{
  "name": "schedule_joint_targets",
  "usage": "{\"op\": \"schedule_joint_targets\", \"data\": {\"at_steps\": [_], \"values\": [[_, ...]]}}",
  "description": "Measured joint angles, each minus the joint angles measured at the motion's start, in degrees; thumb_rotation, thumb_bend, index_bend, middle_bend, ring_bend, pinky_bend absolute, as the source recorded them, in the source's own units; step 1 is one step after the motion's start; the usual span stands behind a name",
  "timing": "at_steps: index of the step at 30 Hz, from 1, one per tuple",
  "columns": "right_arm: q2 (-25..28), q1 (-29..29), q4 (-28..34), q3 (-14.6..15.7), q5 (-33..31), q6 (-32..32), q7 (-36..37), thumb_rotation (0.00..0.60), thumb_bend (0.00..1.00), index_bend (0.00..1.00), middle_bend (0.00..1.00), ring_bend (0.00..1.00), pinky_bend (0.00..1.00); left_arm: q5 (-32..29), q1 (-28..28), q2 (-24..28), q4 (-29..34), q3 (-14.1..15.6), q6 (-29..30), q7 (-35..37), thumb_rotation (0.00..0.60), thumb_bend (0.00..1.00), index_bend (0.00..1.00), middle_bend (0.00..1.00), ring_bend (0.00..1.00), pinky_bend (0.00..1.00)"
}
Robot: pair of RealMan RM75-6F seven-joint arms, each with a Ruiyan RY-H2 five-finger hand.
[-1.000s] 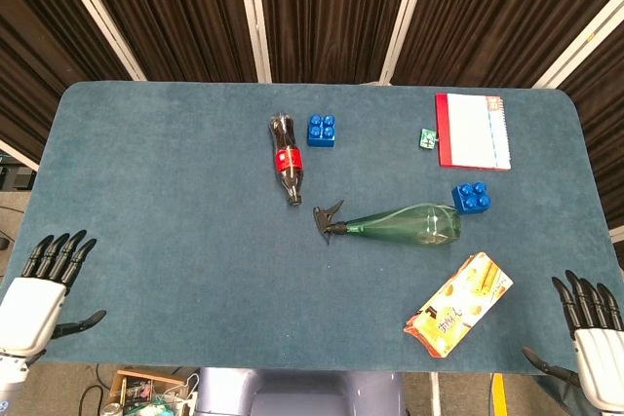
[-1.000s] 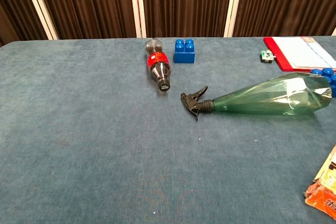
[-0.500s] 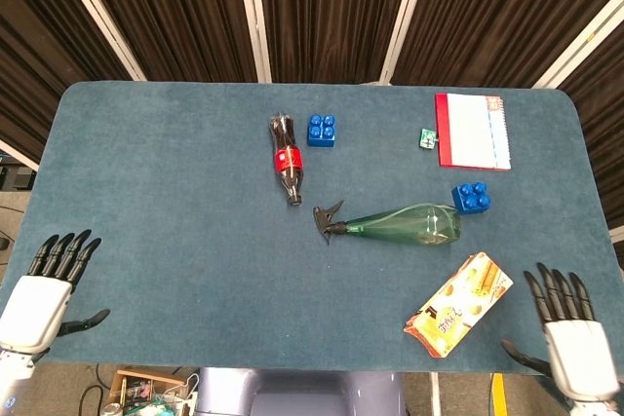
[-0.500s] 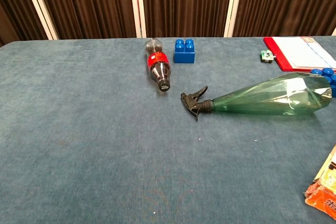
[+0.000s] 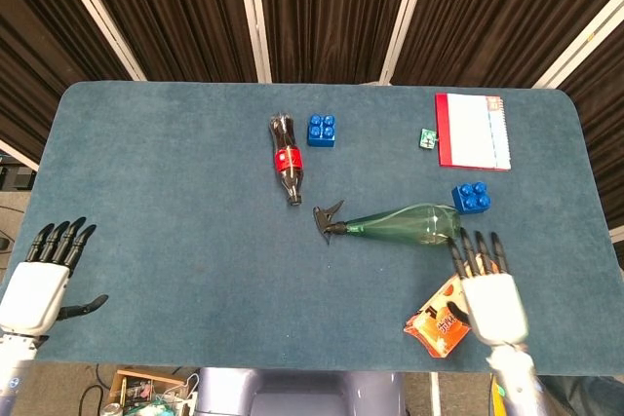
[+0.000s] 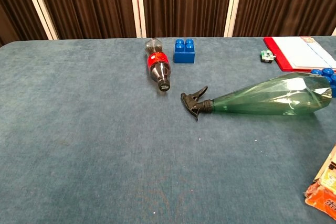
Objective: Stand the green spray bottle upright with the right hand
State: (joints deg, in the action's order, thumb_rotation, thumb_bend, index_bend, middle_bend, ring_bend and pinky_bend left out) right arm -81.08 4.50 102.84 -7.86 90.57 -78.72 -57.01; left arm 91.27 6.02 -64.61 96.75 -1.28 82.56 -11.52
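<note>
The green spray bottle (image 5: pixel 405 225) lies on its side near the table's middle, its black trigger head (image 5: pixel 327 218) pointing left and its wide base to the right; the chest view shows the bottle (image 6: pixel 273 99) the same way. My right hand (image 5: pixel 489 294) hovers open just below the bottle's base, its fingertips (image 5: pixel 477 245) a little short of it and holding nothing. My left hand (image 5: pixel 41 280) is open at the table's near left corner, far from the bottle. Neither hand shows in the chest view.
A cola bottle (image 5: pixel 286 160) lies left of the spray head. A blue brick (image 5: pixel 322 131) sits behind it, another blue brick (image 5: pixel 471 198) touches the spray bottle's base. A snack packet (image 5: pixel 439 323) lies partly under my right hand. A red-edged notebook (image 5: pixel 473 131) and small green item (image 5: pixel 427 137) lie far right.
My right hand has moved from the near right corner up and left over the snack packet toward the spray bottle's base. The left hand barely shifted. The bottle has not moved.
</note>
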Motion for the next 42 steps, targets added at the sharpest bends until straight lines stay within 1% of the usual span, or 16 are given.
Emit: {"op": "schedule_joint_targets", "data": {"at_steps": [6,9,15,21,27,31,37,42], "values": [[-8.75,5.94,-1.38,-4.14,-8.18,4.98,-14.02,0.600,0.16,0.05,0.00,0.00,0.00,-2.84,1.05,0.42,-0.42,-0.55,-2.88,0.61,0.600,0.05,0.00,0.00,0.00,0.04],[-12.67,8.75,-2.89,-5.44,-11.25,6.30,-19.08,0.600,0.16,0.08,0.00,0.00,0.00,-4.34,1.95,0.58,-0.46,-0.88,-4.66,0.68,0.600,0.05,0.00,0.00,0.00,0.04],[-18.13,13.33,-8.01,-6.90,-15.52,8.21,-26.61,0.600,0.16,0.16,0.00,0.00,0.00,-6.69,2.95,0.59,-0.32,-1.50,-6.39,-0.21,0.600,0.05,0.00,0.00,0.00,0.04],[-21.78,17.74,-14.64,-7.83,-18.86,9.45,-32.90,0.600,0.16,0.19,0.00,0.00,0.00,-7.73,3.85,0.43,0.06,-1.59,-7.85,-1.13,0.600,0.05,0.00,0.00,0.00,0.04],[-23.18,21.08,-18.75,-8.40,-21.25,10.25,-35.21,0.600,0.16,0.20,0.00,0.00,0.00,-9.85,4.56,0.30,-0.02,-1.95,-9.19,-1.47,0.600,0.05,0.00,0.00,0.00,0.04],[-23.25,22.74,-20.19,-8.56,-22.06,10.89,-35.44,0.600,0.16,0.21,0.00,0.00,0.00,-11.28,4.90,0.03,-0.10,-2.28,-9.65,-2.26,0.600,0.05,0.00,0.00,0.00,0.04],[-22.94,25.05,-23.18,-8.53,-23.31,12.83,-34.89,0.600,0.16,0.22,0.00,0.00,0.00,-13.04,5.26,-0.46,-0.12,-2.61,-9.98,-3.89,0.600,0.05,0.00,0.00,0.00,0.04],[-22.59,26.53,-25.44,-8.61,-24.97,14.62,-32.17,0.600,0.16,0.24,0.00,0.00,0.00,-14.19,5.77,-1.08,-0.11,-2.63,-10.72,-5.47,0.600,0.05,0.00,0.00,0.00,0.04]]}}
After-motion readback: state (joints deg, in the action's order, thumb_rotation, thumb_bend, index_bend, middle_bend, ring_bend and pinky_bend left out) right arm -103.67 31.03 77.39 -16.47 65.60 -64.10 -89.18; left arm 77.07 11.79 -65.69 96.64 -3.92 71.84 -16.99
